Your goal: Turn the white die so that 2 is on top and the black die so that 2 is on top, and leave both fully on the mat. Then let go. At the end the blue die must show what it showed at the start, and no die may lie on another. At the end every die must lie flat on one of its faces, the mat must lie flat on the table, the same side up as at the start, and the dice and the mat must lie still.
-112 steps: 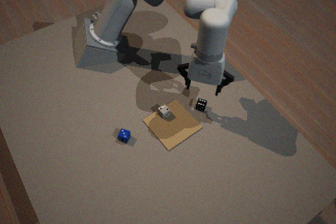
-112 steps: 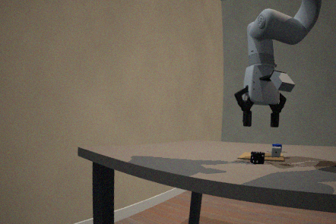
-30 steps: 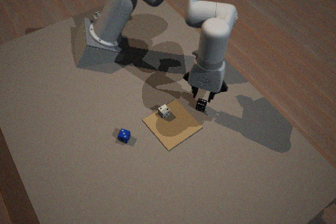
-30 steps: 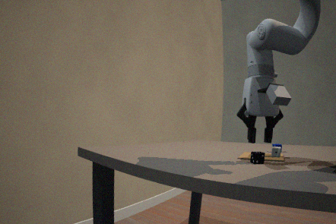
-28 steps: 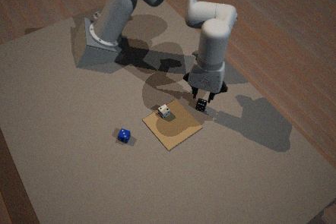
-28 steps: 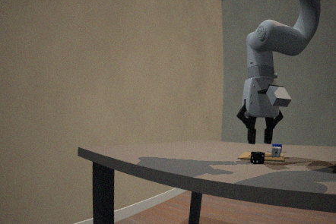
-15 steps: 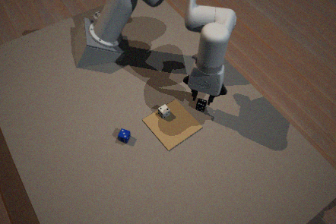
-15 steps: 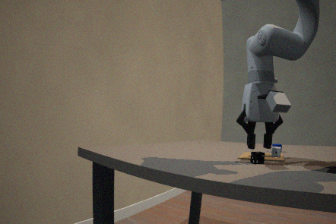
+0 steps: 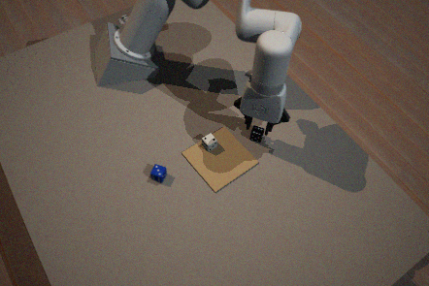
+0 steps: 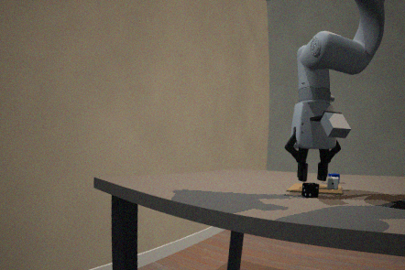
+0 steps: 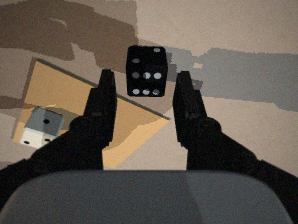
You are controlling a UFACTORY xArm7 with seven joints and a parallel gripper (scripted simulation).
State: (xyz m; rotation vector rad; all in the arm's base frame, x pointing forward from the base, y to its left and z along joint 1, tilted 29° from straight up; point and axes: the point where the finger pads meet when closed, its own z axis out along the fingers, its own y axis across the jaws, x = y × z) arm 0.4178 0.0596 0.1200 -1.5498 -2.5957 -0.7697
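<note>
While the arm hangs over the far side of the table (image 9: 73, 216), the claw (image 9: 258, 126) points straight down, just above the black die (image 9: 257, 133). Its two dark fingers stand apart, about half open, with nothing between them. In the wrist view the black die (image 11: 146, 70) sits in line with the gap between the fingertips and a little beyond them; in the exterior view the fingertips hang just above the die (image 10: 310, 189) and do not touch it.

The black die rests flat on the table, just beside the edge of the tan mat (image 9: 233, 168) and off it. One of its faces in the wrist view shows six pips in two rows of three; how many pips its top face carries cannot be told for certain.

The white die (image 9: 210, 142) lies flat on the mat, near the mat's corner closest to the arm's base (image 9: 104, 78). Its top face seems to carry two dark pips, though this is small and blurred.

The blue die (image 9: 158, 173) sits on the bare table, well apart from the mat and from the other two dice. Its top face shows several white pips.
</note>
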